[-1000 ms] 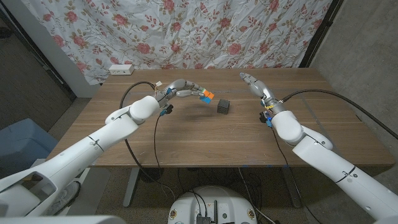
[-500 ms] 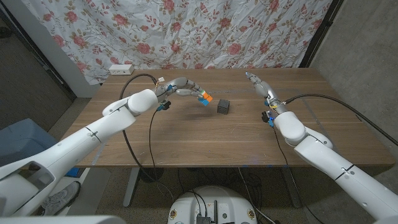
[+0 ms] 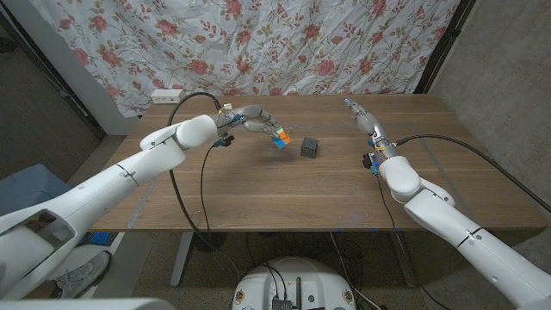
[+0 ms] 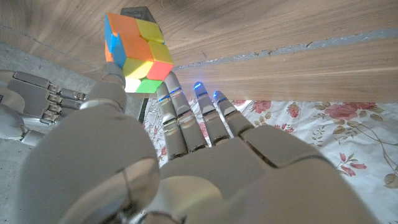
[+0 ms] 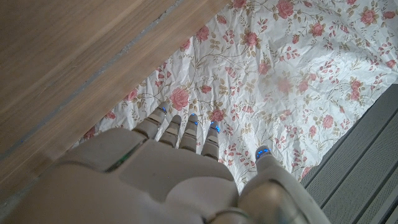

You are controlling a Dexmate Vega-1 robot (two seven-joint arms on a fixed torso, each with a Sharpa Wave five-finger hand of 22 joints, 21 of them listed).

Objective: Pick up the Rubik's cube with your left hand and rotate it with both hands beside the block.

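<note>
Rubik's cube (image 3: 280, 138) sits up off the wooden surface (image 3: 258, 185), pinched at the fingertips of the left hand (image 3: 251, 122), which reaches in from the left side toward the middle; in the left wrist view the cube (image 4: 137, 55) shows orange, yellow, green and blue squares, gripped between the thumb and the fingers (image 4: 180, 115). Just to the right of the cube, apart from it, a small dark block (image 3: 310, 148) rests on the surface. The right hand (image 3: 362, 118) is raised over the far right part of the surface, well apart from cube and block, holding nothing, its fingers stretched out straight toward the flowered cloth (image 3: 284, 43) hanging behind. A white power strip (image 3: 167, 96) lies at the far left corner
</note>
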